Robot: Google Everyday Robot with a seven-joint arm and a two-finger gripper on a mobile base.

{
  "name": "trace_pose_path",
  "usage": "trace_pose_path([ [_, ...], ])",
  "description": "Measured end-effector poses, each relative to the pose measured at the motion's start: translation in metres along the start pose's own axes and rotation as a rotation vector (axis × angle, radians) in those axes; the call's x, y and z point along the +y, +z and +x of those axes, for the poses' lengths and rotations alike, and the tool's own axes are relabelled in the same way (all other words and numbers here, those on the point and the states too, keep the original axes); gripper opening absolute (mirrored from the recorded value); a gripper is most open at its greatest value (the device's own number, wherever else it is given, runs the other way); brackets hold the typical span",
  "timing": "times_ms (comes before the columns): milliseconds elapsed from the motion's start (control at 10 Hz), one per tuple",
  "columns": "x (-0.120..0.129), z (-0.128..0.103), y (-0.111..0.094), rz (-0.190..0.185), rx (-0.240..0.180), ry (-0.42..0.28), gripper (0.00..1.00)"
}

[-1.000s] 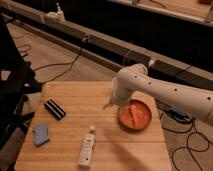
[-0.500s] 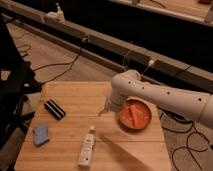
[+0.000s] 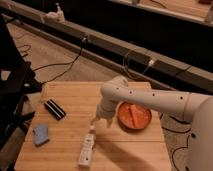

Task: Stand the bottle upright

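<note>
Bottle (image 3: pixel 86 150): flat on its side at the near edge of the wooden table (image 3: pixel 65 95), not yet stood up.
Long axis: runs near-to-far with a slight tilt, cap end pointing away, towards the arm.
Blue pad (image 3: pixel 41 134): off to the side of the bottle, well apart and out of play.
Gripper (image 3: pixel 94 121): hangs just beyond the cap end, low over the wood. It is partly open, and nothing shows a hold on the bottle.
Key relation: the bottle lies straight nearward from the gripper, neck closest, so I'd judge the neck end is the one to catch and tip up.
Black block (image 3: pixel 55 109): farther back and clear of the line.
Orange bowl (image 3: pixel 142 124): right beside the arm, a possible bump risk.
</note>
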Motion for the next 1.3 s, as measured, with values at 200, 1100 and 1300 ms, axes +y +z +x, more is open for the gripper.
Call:
trace_pose_path([
  [200,0.010,0.005,0.012,-0.004,0.033,-0.017,0.60],
  [1100,0.029,-0.005,0.056,0.022,0.138,-0.063,0.60],
  [1300,0.029,-0.008,0.060,0.026,0.147,-0.061,0.56],
])
